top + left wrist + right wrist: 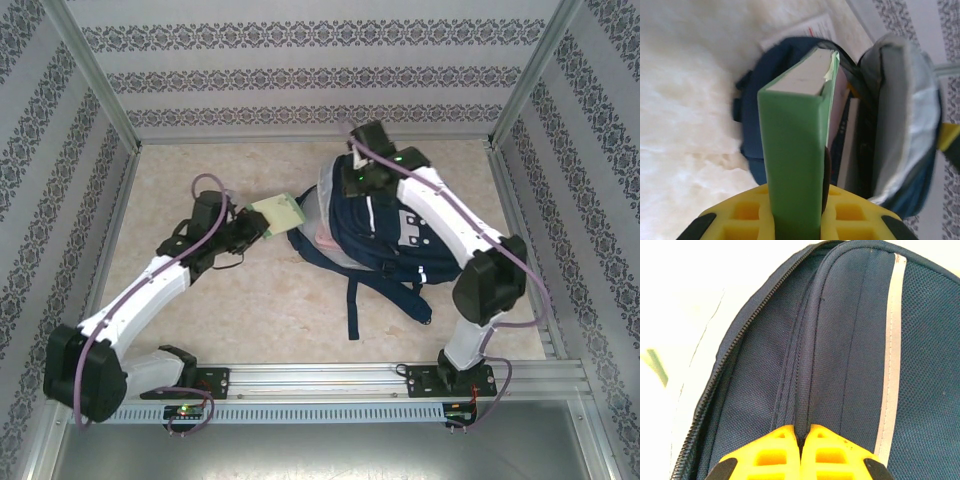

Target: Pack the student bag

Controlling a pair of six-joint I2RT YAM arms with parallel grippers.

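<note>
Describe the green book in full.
The book has a pale yellow-green cover, darker green along its spine and edges, and a thick white page block, like a hardback. The left gripper clamps its near end between yellow jaws, holding it on edge above the table, far end pointing into the backpack's open mouth. Whether it touches the backpack is unclear.

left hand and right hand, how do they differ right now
The left hand is shut on a green book, which holds its fingers apart; the right hand pinches a fabric ridge of the bag, fingers almost meeting. From above, the left hand sits at the bag's open mouth, the right hand at its far edge. Both have yellow fingers and both grip something.
</note>
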